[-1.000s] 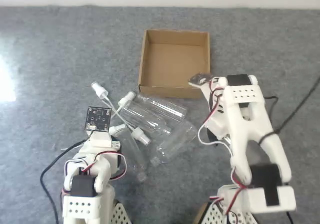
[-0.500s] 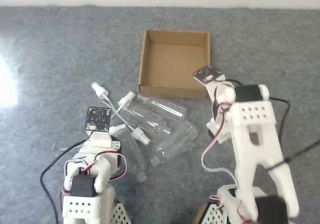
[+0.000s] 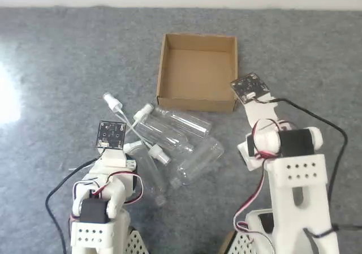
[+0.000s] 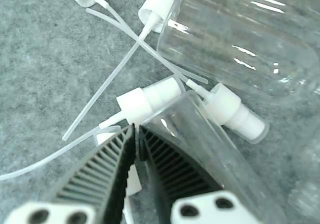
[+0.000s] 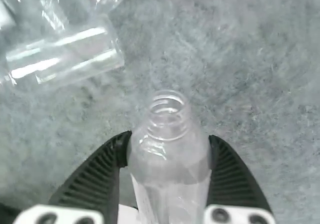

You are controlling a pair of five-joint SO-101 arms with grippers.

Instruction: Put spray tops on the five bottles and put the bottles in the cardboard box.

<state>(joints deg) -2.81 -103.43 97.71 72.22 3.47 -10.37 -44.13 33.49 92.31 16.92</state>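
Now, right gripper point(image 5: 169, 143) grasps capless bottle point(image 5: 169, 119) by body, neck open, over grey surface point(image 5: 260, 59). Another clear bottle point(image 5: 65, 54) lies on surface near held one. Left gripper point(image 4: 136, 130) clenched, jaws pressed together, tips just beside white spray top point(image 4: 149, 99) and its tube. In high view, bottle pile point(image 3: 181, 135) lies mid-surface; cardboard box point(image 3: 196, 102) at 12 o'clock of pile, loose spray top point(image 3: 113, 102) at 10 o'clock, right arm point(image 3: 283, 143) at 3 o'clock.
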